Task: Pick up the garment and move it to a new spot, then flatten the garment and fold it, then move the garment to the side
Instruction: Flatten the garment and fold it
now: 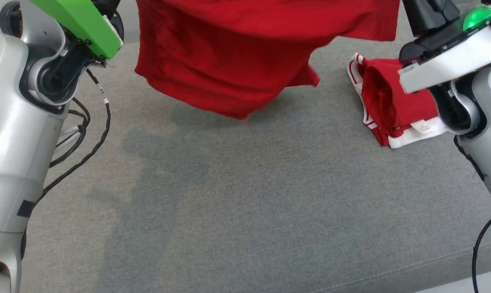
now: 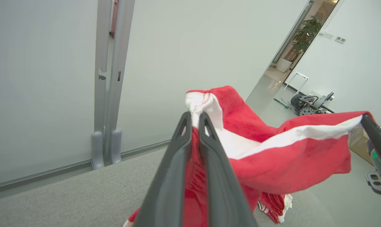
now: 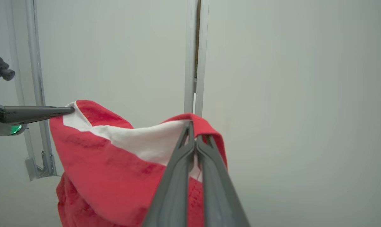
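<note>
— Where is the garment (image 1: 229,61)?
— Aloft, red fabric stretched between both arms. Its loose lower edge hangs to the left of the folded pile (image 1: 396,106) and higher than it.
— And the grips?
— The left gripper (image 2: 195,116) pinches one end of the white band, fingers pressed tight on the cloth. The right gripper (image 3: 195,132) pinches the other end. The pile itself lies on grey upholstery (image 1: 245,203).

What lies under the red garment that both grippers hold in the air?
Under the red garment is grey cushion carrying its shadow; the hem seems to hang clear. The cushion farther back, behind the cloth, is hidden.
</note>
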